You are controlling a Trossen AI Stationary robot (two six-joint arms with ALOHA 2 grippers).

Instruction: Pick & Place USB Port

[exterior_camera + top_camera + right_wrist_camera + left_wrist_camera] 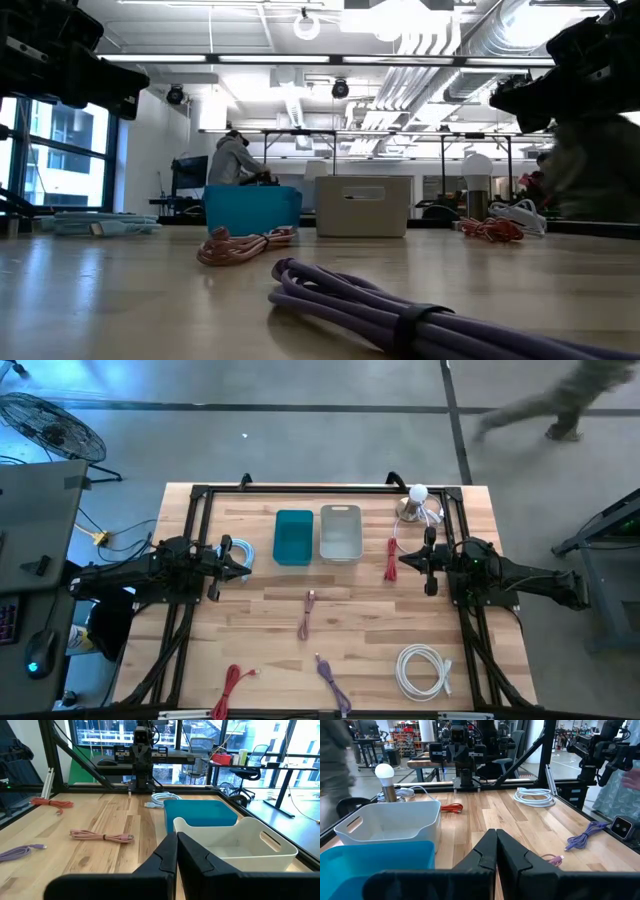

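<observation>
While both my arms wait at the table's left and right edges, nothing is picked yet. My left gripper (243,556) and right gripper (406,559) are both closed tight and empty. The cables lie loose: the pink cable (308,612) mid-table, the purple cable (330,678) near the front edge. The blue bin (293,537) and grey bin (340,533) stand toward the back edge. Next I must open my fingers and descend over one cable.

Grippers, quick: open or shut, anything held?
Left gripper: shut, holding nothing, raised above the table near the blue bin.
Right gripper: shut, holding nothing, raised near the white bin.
</observation>
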